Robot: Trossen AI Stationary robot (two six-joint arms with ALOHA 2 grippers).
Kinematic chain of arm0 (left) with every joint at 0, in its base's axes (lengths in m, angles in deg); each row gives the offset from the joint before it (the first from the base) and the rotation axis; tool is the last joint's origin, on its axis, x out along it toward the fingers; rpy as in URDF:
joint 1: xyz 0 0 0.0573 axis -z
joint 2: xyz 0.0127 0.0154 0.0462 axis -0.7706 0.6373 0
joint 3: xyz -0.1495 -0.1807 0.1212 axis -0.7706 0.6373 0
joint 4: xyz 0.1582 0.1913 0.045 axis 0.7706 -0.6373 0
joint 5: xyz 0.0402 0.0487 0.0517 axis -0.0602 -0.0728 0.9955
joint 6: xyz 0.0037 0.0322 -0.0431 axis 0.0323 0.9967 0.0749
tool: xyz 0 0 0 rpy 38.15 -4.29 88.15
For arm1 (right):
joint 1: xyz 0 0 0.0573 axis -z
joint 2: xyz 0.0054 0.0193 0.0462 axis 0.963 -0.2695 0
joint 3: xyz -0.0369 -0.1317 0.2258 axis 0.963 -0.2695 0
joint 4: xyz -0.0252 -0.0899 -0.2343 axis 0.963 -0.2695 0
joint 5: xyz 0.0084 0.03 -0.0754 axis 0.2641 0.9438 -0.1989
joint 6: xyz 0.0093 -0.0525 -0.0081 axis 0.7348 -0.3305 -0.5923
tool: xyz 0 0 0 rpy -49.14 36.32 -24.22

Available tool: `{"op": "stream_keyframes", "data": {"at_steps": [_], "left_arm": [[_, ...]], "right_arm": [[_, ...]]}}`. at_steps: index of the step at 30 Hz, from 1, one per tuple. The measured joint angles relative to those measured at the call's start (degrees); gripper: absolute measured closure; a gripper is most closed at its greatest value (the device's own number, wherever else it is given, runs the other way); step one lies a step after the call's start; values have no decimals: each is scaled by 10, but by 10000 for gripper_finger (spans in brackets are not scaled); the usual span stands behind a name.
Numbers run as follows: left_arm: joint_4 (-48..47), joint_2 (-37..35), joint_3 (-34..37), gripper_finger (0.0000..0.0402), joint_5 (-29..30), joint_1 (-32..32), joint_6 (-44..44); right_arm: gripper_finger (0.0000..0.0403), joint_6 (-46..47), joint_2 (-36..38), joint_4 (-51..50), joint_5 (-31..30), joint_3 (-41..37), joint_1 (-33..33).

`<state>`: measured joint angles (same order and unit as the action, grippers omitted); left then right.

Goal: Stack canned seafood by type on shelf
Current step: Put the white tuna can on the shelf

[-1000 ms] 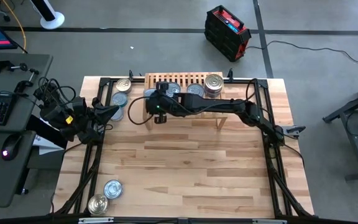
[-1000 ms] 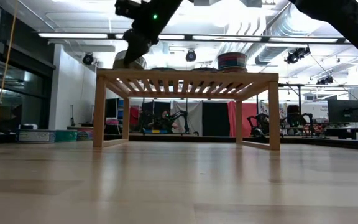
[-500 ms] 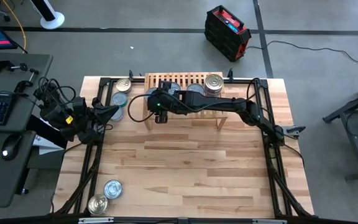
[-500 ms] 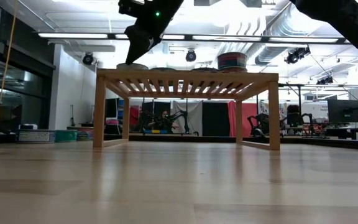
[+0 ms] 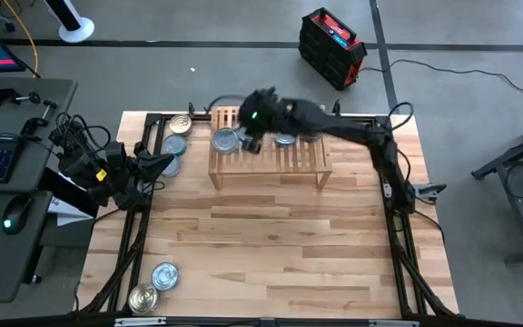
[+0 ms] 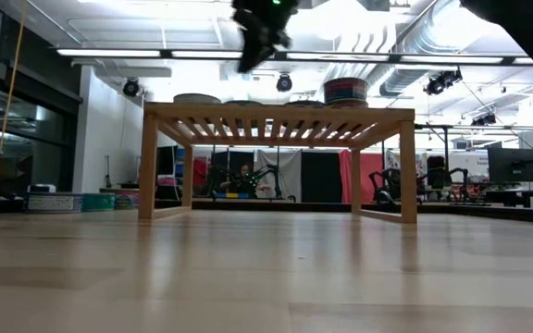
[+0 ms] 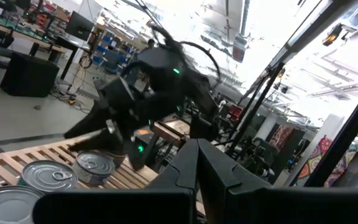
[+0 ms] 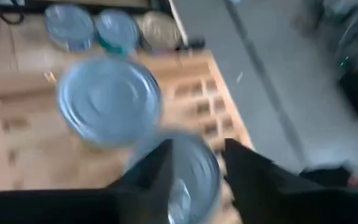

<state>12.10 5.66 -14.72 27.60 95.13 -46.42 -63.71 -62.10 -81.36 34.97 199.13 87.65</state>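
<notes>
Canned seafood tins (image 5: 225, 140) in view:
- On shelf (image 5: 271, 162): at least three. One just beside right gripper (image 5: 251, 143), others partly hidden under its arm.
- Off shelf: five. Three near left gripper (image 5: 171, 162), two well apart from both grippers.

Shelves: one.

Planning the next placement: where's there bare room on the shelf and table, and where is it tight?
On the shelf, the front slats are bare; the back row is crowded with a tin at its left end and the right gripper just beside it. The table is bare across the middle and right. Tins cluster left of the shelf and at the front-left corner.
</notes>
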Motion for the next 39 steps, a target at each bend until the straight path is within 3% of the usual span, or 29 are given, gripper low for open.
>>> {"op": "stream_keyframes", "data": {"at_steps": [2,4,10,16,23,29,34,39], "left_arm": [[0,0,0,401,0,0,1],[0,0,0,401,0,0,2],[0,0,0,402,1,-8,-7],[0,9,0,402,1,-54,-39],[-16,49,0,402,-33,-121,-127],[-134,81,-5,402,-48,-210,-285],[-393,93,-90,402,-203,-323,-428],[-591,177,-178,402,-408,-449,-416]], "right_arm": [[360,20,12,-54,42,0,25],[389,24,21,-99,64,-1,43],[400,39,52,-187,91,-1,78],[402,49,50,-226,201,-2,95],[402,31,26,-237,176,-2,84],[403,32,28,-152,183,-2,63],[403,22,44,-154,190,20,57],[403,22,95,-162,216,17,55]]}}
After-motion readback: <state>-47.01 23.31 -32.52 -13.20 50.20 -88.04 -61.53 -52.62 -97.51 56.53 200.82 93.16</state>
